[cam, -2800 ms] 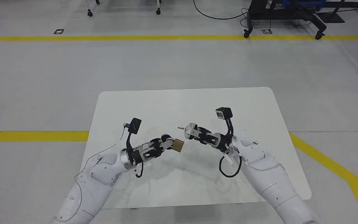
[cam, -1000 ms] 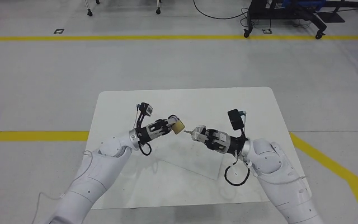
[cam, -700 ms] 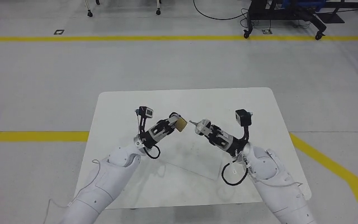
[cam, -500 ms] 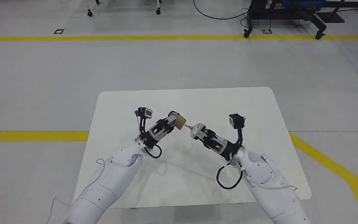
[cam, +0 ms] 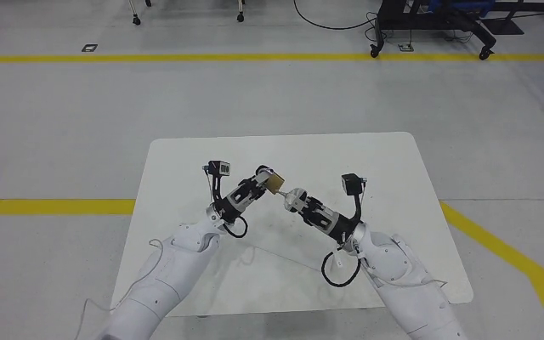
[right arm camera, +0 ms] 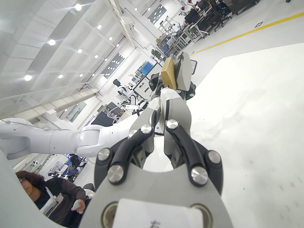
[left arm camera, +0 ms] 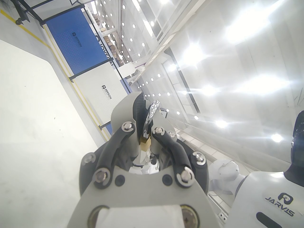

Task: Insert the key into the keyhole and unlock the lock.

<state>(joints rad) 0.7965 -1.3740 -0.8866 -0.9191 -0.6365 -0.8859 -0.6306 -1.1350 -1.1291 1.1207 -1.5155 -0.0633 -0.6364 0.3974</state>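
Observation:
Above the white table [cam: 365, 157] the two grippers meet tip to tip. My left gripper [cam: 267, 184] is shut on a brass padlock [cam: 274, 180], held tilted in the air. In the left wrist view the padlock [left arm camera: 145, 144] sits clamped between the fingers [left arm camera: 128, 112]. My right gripper [cam: 293, 198] is shut on the small silver key [cam: 283, 192], whose tip touches the padlock's end. The right wrist view has the right gripper [right arm camera: 163, 102] just short of the padlock [right arm camera: 168, 75]. The key blade is mostly hidden, so I cannot tell whether it is inside the keyhole.
The table [right arm camera: 249, 91] carries nothing else, and both arms hover over its middle. Yellow floor lines [cam: 255, 58] run behind and beside it. A dark wheeled frame [cam: 433, 21] stands far back on the right.
The left arm rose and swung forward. The left gripper closed the gap, so the key tip now touches the padlock, which is tilted toward the key.

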